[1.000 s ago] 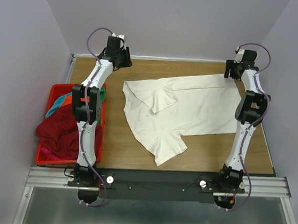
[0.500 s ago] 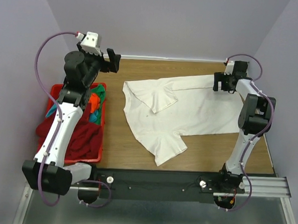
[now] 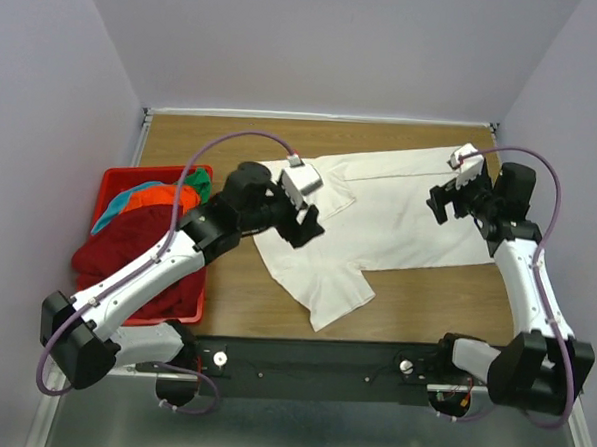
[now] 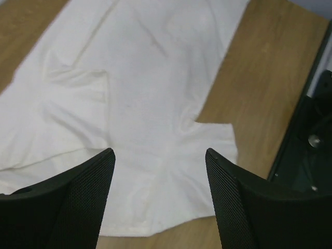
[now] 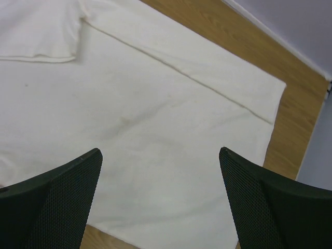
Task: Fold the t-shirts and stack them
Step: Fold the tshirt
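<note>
A large white t-shirt (image 3: pixel 379 223) lies spread on the wooden table, with its far side folded over and one sleeve toward the near edge. It fills the left wrist view (image 4: pixel 150 88) and the right wrist view (image 5: pixel 155 119). My left gripper (image 3: pixel 308 224) is open and empty, held above the shirt's left part. My right gripper (image 3: pixel 442 206) is open and empty above the shirt's right part. Dark red (image 3: pixel 127 250), orange (image 3: pixel 160 194), teal (image 3: pixel 109 214) and green (image 3: pixel 198 183) shirts lie heaped in the basket.
A red plastic basket (image 3: pixel 198 268) stands at the table's left side. Bare wood (image 3: pixel 425 300) shows between the shirt and the near edge. The black rail (image 3: pixel 311 359) with the arm bases runs along the front; it also shows in the left wrist view (image 4: pixel 311 135).
Both arms have swung in from the far corners and now hover over the white shirt. The shirt itself has not moved.
</note>
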